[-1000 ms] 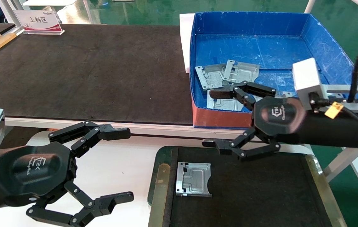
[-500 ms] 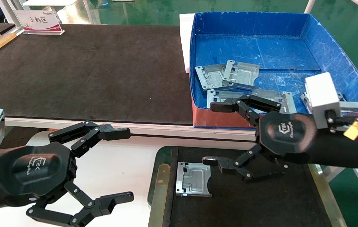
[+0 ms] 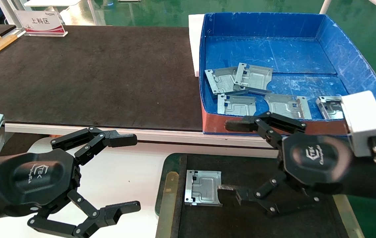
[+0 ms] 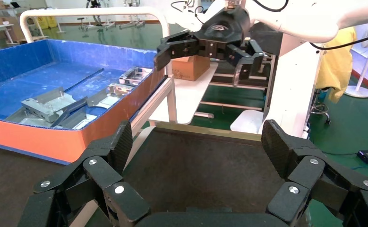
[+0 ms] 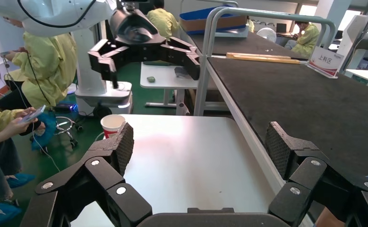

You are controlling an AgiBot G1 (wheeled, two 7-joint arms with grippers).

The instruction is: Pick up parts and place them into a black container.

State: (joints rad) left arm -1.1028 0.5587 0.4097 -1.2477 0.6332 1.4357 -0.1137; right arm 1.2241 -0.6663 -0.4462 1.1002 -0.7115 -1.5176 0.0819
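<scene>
One part [image 3: 203,187] lies flat on the black container [image 3: 326,172], at its left end just inside the brass-coloured strip [image 3: 168,191]. Five more parts sit in the blue box [image 3: 340,49] on the table — an overlapping pair [image 3: 237,79] farther back and three in a row along the near orange-faced wall [image 3: 230,124].

The right claw [image 3: 232,157] hangs over the container with its jaws spread wide and holding nothing; its lower fingertip [image 3: 226,189] is just beside the placed part's right edge, the upper one in front of the box wall. A second ago this claw was farther forward, its upper finger over the parts in the box; it has since drawn back and slightly up.

The left claw [image 3: 131,173] is parked over the white table [image 3: 135,165], wide open and empty, unmoved.

The left wrist view alone shows the box's parts from the side, some tilted against each other [image 4: 49,106]. The right wrist view looks over the white table to a paper cup [image 5: 112,125] — hidden from the head view.
</scene>
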